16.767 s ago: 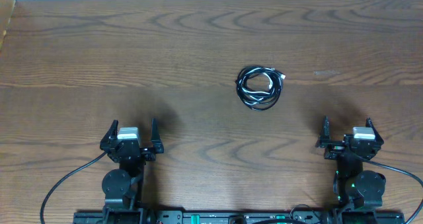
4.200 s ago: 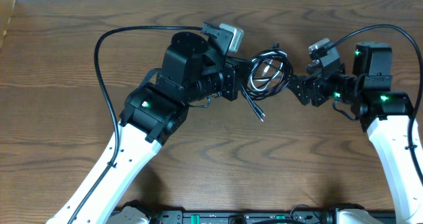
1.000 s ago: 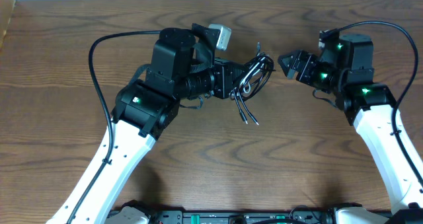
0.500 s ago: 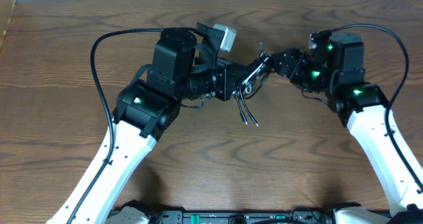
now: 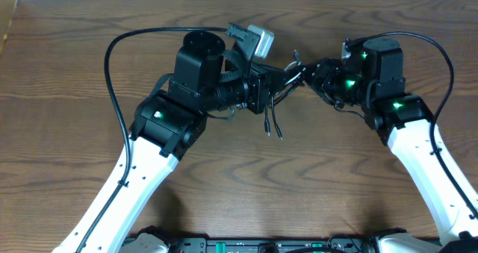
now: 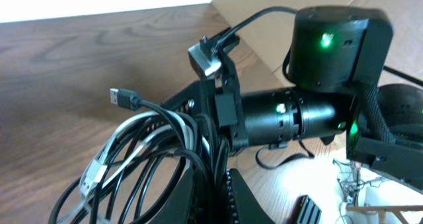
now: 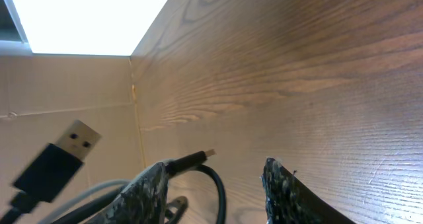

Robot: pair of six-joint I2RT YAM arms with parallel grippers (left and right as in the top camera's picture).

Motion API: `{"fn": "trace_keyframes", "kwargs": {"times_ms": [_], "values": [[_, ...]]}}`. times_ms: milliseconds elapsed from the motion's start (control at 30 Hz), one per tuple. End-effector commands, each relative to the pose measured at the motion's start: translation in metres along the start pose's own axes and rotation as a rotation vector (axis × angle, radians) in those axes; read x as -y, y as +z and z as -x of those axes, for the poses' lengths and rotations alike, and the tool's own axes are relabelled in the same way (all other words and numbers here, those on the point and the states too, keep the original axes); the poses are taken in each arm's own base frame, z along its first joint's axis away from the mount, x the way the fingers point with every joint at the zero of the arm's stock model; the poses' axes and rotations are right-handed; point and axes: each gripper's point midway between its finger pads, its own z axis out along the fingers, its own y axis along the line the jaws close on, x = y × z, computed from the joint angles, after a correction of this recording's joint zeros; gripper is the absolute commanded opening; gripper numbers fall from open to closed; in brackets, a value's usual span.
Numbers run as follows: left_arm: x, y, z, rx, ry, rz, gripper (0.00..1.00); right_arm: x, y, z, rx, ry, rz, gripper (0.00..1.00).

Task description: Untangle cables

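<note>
Several thin cords make up the cables [image 5: 282, 87], bunched in one loose coil at about 2 o'clock from the centre of the table [image 5: 75, 59], between the two grippers. The coil is clenched at its 9 o'clock edge by the left gripper [image 5: 269, 87]. In the left wrist view the strands are seen pinched together where they pass between its jaws. This hold is judged to serve as an anchor, so that single strands can be drawn out against it.

At the coil's 3 o'clock edge the right gripper [image 5: 306, 72] is set. Its jaws stand apart, with one black strand [image 7: 210, 171] looped in the gap and neither pad seen pressing on it. The placement is judged a line-up for taking that strand alone. Two loose ends [image 5: 272, 126] are left trailing toward 6 o'clock; whether they rest on the wood cannot be told.

Materials: the cords are round, smooth-jacketed and slightly glossy, mostly black, with a white cord [image 6: 106, 159] among them. All are limp and lie in soft curves. A flat rectangular USB plug [image 6: 121, 97] with a metal shell is stuck out at the coil's 10 o'clock in the left wrist view. The table is matte brown wood with broad wavy grain. The gripper fingers [image 7: 149, 187] are black and hard, with a rough pebbled face.
</note>
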Motion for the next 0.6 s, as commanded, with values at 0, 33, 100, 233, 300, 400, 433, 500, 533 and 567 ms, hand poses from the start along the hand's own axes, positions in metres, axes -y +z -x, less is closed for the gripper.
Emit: {"fn": "trace_keyframes", "kwargs": {"times_ms": [0,33,100,233,300,400,433,500,533,567], "values": [[0.009,0.001,0.012,0.03,0.044,-0.033,0.08,-0.004,0.001,-0.007,-0.032,-0.151,0.022,0.57],[0.009,0.001,0.012,0.029,0.044,-0.033,0.08,-0.005,0.001,-0.009,-0.04,-0.212,0.031,0.67],[0.007,0.003,0.01,0.022,0.039,-0.031,0.08,-0.008,0.001,-0.013,-0.056,-0.381,0.054,0.72],[0.006,0.004,0.009,0.018,0.036,-0.029,0.08,-0.011,0.0,-0.018,-0.073,-0.64,0.088,0.7],[0.006,0.005,0.009,0.017,0.036,-0.028,0.08,-0.012,-0.001,-0.018,-0.067,-0.712,0.092,0.67],[0.001,0.008,0.008,0.014,0.03,-0.015,0.08,-0.011,-0.001,-0.021,-0.075,-0.824,0.104,0.68],[0.001,0.008,0.008,0.012,0.029,-0.015,0.08,-0.01,-0.001,-0.022,-0.083,-0.85,0.103,0.67],[-0.001,0.01,0.007,0.006,0.025,-0.012,0.08,-0.004,-0.002,-0.027,-0.107,-0.898,0.093,0.67],[-0.002,0.011,0.006,0.002,0.022,-0.011,0.08,0.002,-0.003,-0.033,-0.137,-0.935,0.083,0.67],[-0.003,0.012,0.005,0.001,0.021,-0.01,0.08,0.008,-0.004,-0.037,-0.161,-0.966,0.073,0.67]]}}
